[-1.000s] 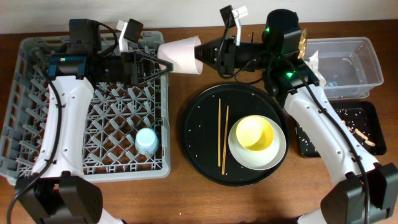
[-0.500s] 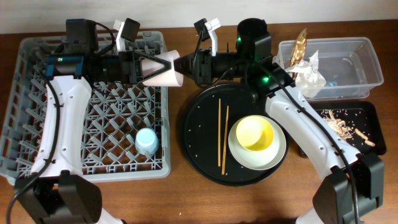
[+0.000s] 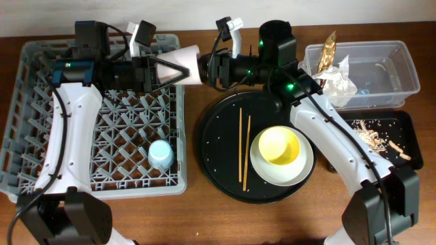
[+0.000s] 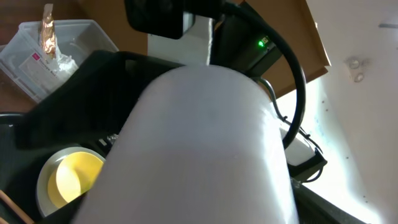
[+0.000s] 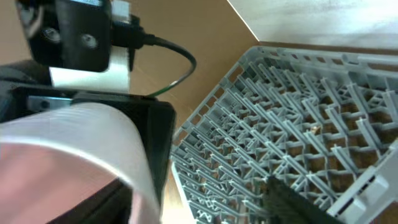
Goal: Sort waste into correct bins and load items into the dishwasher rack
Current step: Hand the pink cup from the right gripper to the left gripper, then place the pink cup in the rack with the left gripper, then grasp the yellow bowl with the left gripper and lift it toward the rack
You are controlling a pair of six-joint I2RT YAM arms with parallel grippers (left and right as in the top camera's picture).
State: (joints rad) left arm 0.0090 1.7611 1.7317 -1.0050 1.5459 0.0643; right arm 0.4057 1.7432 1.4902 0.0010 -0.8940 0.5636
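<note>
The pink cup (image 3: 182,66) hangs on its side over the right edge of the dishwasher rack (image 3: 41,136), mouth toward the right arm. My left gripper (image 3: 176,69) is shut on it, a finger on each side. My right gripper (image 3: 206,68) stands open at the cup's mouth; the right wrist view shows the rim (image 5: 74,143) far from one dark finger (image 5: 292,199). The cup's pale wall (image 4: 199,149) fills the left wrist view and hides the left fingers. A light-blue cup (image 3: 161,154) stands in the rack.
A round black tray (image 3: 218,136) holds the chopsticks (image 3: 243,146) and a yellow bowl (image 3: 279,146) on a pale plate (image 3: 303,170). The clear tub (image 3: 388,68) holds tissue (image 3: 337,85) and a gold wrapper (image 3: 329,49). Scraps (image 3: 371,133) lie in the flat black tray (image 3: 402,126).
The right arm carried the pink cup leftward to the left gripper. The left fingers closed on it and the right jaws opened off it.
</note>
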